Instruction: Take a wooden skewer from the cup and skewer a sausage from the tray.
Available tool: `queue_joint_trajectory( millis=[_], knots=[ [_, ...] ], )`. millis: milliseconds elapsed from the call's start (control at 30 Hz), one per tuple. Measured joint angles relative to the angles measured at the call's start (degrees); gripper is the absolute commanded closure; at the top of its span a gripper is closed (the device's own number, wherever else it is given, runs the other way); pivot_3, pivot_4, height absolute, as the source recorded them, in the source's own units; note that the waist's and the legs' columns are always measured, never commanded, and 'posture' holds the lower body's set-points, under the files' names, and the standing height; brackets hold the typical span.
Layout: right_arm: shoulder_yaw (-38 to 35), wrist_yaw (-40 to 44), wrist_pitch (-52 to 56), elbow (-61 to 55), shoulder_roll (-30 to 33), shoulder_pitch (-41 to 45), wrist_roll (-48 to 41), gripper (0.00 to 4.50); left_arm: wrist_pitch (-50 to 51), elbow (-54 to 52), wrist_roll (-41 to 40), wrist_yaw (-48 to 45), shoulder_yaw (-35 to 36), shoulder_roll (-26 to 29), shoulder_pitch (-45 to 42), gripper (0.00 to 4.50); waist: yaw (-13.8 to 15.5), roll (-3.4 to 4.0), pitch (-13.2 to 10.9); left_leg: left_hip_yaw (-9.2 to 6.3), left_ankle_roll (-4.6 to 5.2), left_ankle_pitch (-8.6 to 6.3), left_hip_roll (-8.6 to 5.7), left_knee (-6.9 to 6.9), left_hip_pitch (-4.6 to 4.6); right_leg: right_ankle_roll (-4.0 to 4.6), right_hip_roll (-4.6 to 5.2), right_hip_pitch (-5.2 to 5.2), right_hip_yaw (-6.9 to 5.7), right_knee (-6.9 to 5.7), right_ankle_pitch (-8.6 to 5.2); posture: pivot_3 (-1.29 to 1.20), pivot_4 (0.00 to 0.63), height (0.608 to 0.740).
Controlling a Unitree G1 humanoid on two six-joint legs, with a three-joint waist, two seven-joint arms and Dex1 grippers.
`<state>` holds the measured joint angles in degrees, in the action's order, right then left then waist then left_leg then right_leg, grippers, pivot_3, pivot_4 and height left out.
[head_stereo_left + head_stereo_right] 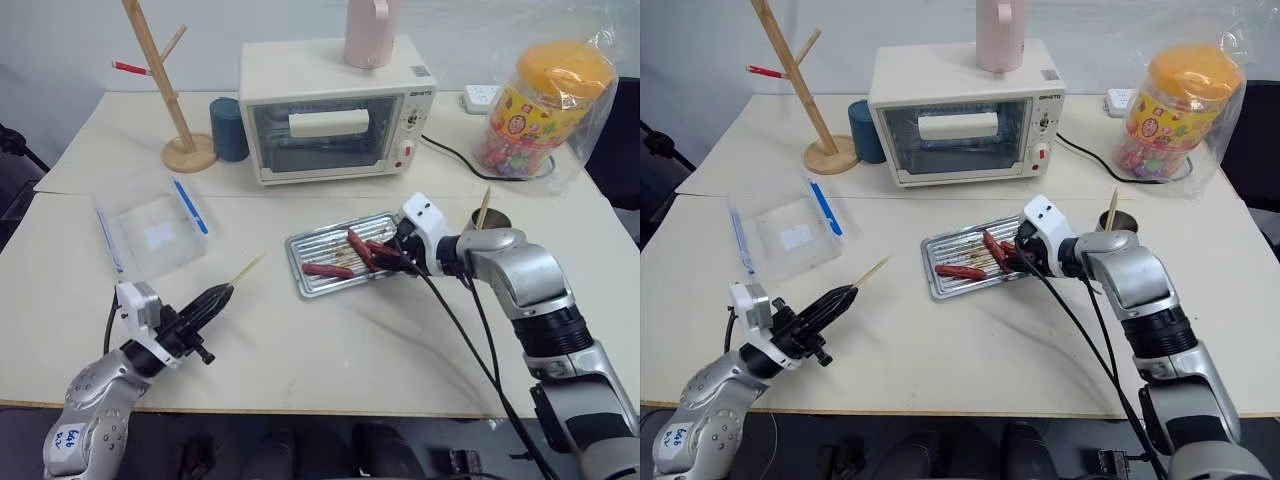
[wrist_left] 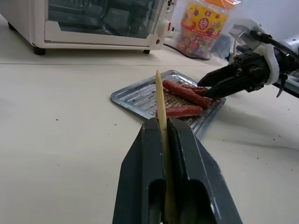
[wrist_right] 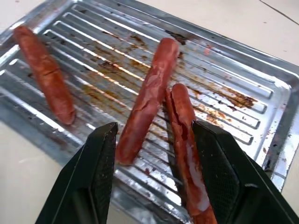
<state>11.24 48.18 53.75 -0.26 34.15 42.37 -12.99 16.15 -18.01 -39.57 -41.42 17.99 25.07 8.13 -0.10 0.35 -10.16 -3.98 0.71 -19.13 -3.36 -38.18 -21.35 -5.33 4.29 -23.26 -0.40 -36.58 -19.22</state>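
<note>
Our left gripper [image 1: 217, 297] clamps wooden skewer [image 1: 247, 269] | right gripper [image 3: 154, 154] open astride two sausages [image 3: 147, 100] | greasy (likely slippery), soft; we'd grip mid-length.

Head stereo pair: high, looking forward and down over the whole worktop [image 1: 300, 370], wide framing, the two eyes nearly identical. Left wrist cam: low, just above the worktop, looking along the left pincer [image 2: 166, 135] towards the tray [image 2: 135, 95] and toaster oven [image 2: 93, 23]. Right wrist cam: very close, steep down onto the tray between the right pincer's fingers [image 3: 93, 172]. All four share the tray.
</note>
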Motion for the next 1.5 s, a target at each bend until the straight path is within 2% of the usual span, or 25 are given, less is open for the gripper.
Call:
queue_joint_trajectory(
  millis=[400, 900, 1233, 1500],
  knots=[
    [1.7, 6.4, 2.3, -4.6, 5.3, -1.2, -2.9, 1.92, 0.0, -0.1, 0.0, 0.0, 0.0, 0.0, 0.2, 4.50, 0.0, 0.00, 0.0, 0.00, 0.00, 0.00, 0.00, 0.00, -0.01, 0.00, 0.00, 0.00, 0.00, 0.02, 0.00, 0.00, 0.150, 0.740],
    [1.9, 3.3, -6.6, 3.6, 3.3, -0.9, 0.2, 1.92, 0.1, -0.1, 0.0, -0.2, -0.2, 0.2, -0.8, 4.50, 0.0, 0.00, 0.0, 0.01, 0.00, 0.00, 0.00, 0.00, -0.02, 0.00, 0.00, -0.02, 0.00, 0.00, 0.00, 0.00, 0.150, 0.740],
    [1.8, -0.3, -12.8, 11.3, 1.0, 2.5, 3.8, 1.92, 0.2, -0.1, 0.0, 0.0, -0.8, 0.2, -0.9, 4.50, 0.0, 0.00, 0.0, 0.04, -0.01, 0.01, 0.00, -0.01, -0.03, 0.00, 0.00, -0.07, 0.01, -0.04, 0.00, 0.00, 0.150, 0.740],
    [1.9, 3.1, -12.4, 9.5, 2.4, 2.2, 3.9, 1.92, 0.2, 0.0, 0.0, 0.0, -1.1, 0.2, -1.4, 4.50, 0.0, 0.00, 0.0, 0.04, -0.01, 0.01, 0.00, -0.01, -0.05, 0.00, 0.00, -0.07, 0.01, -0.05, 0.00, 0.00, 0.150, 0.740]
  ],
)
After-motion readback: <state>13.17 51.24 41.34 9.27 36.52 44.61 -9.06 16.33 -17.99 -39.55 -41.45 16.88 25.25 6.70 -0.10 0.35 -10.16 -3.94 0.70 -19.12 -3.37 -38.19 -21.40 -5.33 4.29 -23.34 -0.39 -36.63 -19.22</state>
